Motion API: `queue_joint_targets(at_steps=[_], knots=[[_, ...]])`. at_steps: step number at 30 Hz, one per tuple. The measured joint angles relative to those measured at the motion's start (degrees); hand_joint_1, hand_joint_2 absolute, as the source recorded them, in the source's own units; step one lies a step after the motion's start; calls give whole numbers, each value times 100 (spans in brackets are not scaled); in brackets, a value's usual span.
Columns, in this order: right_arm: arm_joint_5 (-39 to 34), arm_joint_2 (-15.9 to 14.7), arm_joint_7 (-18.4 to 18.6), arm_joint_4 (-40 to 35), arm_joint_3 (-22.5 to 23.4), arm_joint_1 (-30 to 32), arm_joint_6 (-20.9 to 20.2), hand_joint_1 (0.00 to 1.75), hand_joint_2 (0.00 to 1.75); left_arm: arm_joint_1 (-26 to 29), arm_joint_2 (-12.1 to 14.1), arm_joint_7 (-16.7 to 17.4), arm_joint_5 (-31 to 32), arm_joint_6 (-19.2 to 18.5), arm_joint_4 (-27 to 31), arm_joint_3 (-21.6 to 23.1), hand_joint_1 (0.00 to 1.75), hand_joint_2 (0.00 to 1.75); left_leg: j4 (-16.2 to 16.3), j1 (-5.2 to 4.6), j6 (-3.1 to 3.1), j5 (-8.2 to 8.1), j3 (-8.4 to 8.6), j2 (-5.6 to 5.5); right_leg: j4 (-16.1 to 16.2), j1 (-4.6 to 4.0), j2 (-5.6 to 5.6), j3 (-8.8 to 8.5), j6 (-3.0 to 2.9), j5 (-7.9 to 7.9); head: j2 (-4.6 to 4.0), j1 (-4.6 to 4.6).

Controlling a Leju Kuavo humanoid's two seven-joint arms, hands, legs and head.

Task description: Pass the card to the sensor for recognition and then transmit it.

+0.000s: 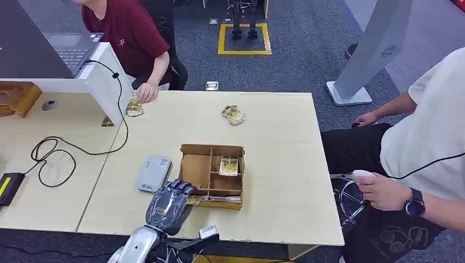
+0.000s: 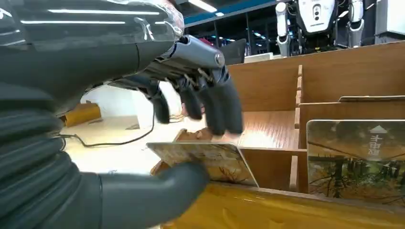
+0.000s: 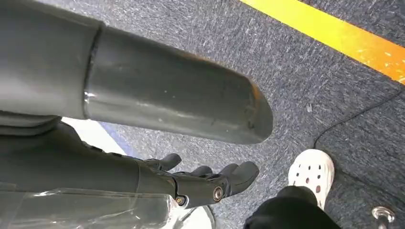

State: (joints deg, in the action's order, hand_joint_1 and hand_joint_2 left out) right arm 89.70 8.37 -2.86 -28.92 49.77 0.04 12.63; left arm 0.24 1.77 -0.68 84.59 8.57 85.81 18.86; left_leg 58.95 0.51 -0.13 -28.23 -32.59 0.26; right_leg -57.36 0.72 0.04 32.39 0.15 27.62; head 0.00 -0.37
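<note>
My left hand (image 1: 170, 205) reaches over the front left corner of the wooden divided box (image 1: 213, 150). In the left wrist view the left hand (image 2: 191, 95) has its thumb under a picture card (image 2: 205, 157), tilted over the box's front wall (image 2: 286, 210). The dark fingers (image 2: 219, 105) curl just above the card with a thin gap. That card's edge (image 1: 193, 200) peeks out beside the hand. Another card (image 1: 229, 164) stands in a right compartment, close up (image 2: 356, 160). The grey sensor (image 1: 153, 172) lies left of the box. My right hand (image 3: 205, 181) hangs over the floor, holding nothing.
Loose cards lie at the table's far middle (image 1: 233, 114) and far left (image 1: 134, 107), where a seated person's hand (image 1: 146, 93) rests. Another person (image 1: 417, 159) sits at the right holding a white device (image 1: 363, 174). A black cable (image 1: 55, 153) loops across the left table.
</note>
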Motion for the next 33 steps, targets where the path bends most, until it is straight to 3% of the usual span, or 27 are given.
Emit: queue_joint_targets(at_steps=[10, 14, 17, 21, 29, 31, 33], knots=[[0, 15, 0, -46, -11, -4, -13, 0, 0, 31, -94, -151, -109, -42, 0, -118, 175, 175, 0, 0, 0, 0, 0, 0, 0, 0, 0, 0, 0, 0, 0, 0], [0, 17, 0, -74, -11, -2, -50, 0, 0, 61, -166, -442, -578, -103, 11, -197, 175, 175, 0, 0, 0, 0, 0, -2, 0, 0, -2, -1, 0, 0, 0, 0], [0, 22, 0, -116, -9, 7, -72, 0, 0, 120, -258, -862, -1380, -282, 289, -262, 175, 175, 1, 0, 0, 0, 0, -2, 0, 0, -2, 0, 0, 0, 0, 0], [0, 37, 0, -186, 2, 38, -81, 0, 0, 49, -234, -949, -1937, -560, 1122, -262, 175, 175, 2, 0, 0, 0, 0, -2, 0, 0, -2, 0, 0, 0, 0, 2], [0, 39, 0, -193, 9, 43, -83, 0, 0, 1, -203, -949, -2007, -584, 1262, -262, 175, 175, 2, 0, 0, 0, 0, -3, 0, 0, -4, 0, 0, 0, 0, 2], [0, 42, 0, -197, 20, 54, -83, 0, 0, -157, -74, -911, -2125, -623, 1618, -278, 175, 175, 2, 1, 0, 1, 0, -5, 0, 0, -7, 0, -1, -1, 0, 2], [0, 42, 11, -225, 35, 91, -87, 0, 0, -787, 317, -771, -2240, -770, 2319, -540, 175, 175, 2, 5, -9, 9, 2, -6, -5, -3, -7, 0, -12, -8, 0, 2]])
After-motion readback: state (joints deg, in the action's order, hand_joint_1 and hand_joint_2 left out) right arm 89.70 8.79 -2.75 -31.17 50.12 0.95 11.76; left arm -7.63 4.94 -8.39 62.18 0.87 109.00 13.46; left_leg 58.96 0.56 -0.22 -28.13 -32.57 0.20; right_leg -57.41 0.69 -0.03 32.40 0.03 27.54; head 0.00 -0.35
